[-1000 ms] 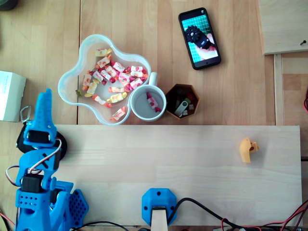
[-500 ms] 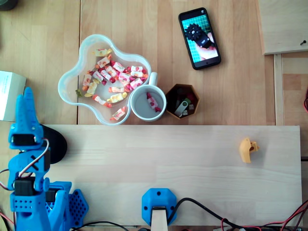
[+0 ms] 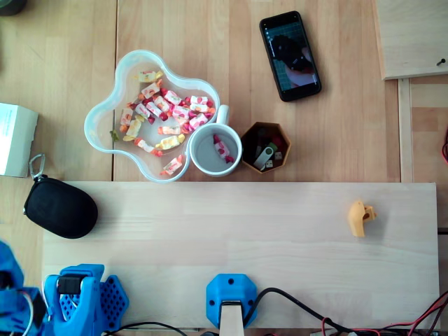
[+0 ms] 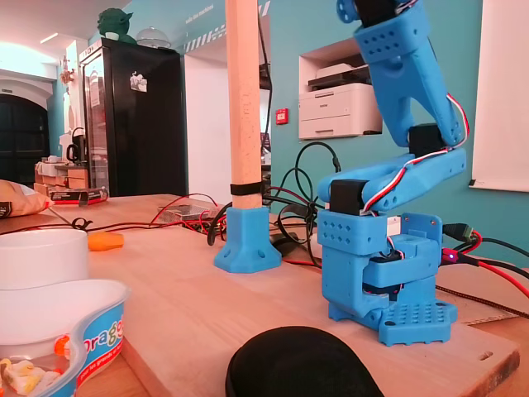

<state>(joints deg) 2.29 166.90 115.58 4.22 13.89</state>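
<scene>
My blue arm is folded back over its base (image 3: 84,301) at the bottom left of the overhead view, with a part of it at the left edge (image 3: 10,294). In the fixed view the arm (image 4: 413,124) rises from the base (image 4: 384,273) and leaves the picture at the top. A black zip pouch (image 3: 60,208) lies on the left end of the light board, just in front of the base, also seen low in the fixed view (image 4: 302,368). Nothing touches the pouch.
A clear bowl (image 3: 89,126) of wrapped candies, a white mug (image 3: 215,150) holding one candy, a brown hexagonal cup (image 3: 264,147) and a phone (image 3: 290,55) lie behind the board. An orange piece (image 3: 360,218) sits at the right. A post on a blue foot (image 3: 230,297) stands at the front.
The arm has swung left and drawn back from over the pouch toward its base, leaving the pouch uncovered. The phone's screen has dimmed.
</scene>
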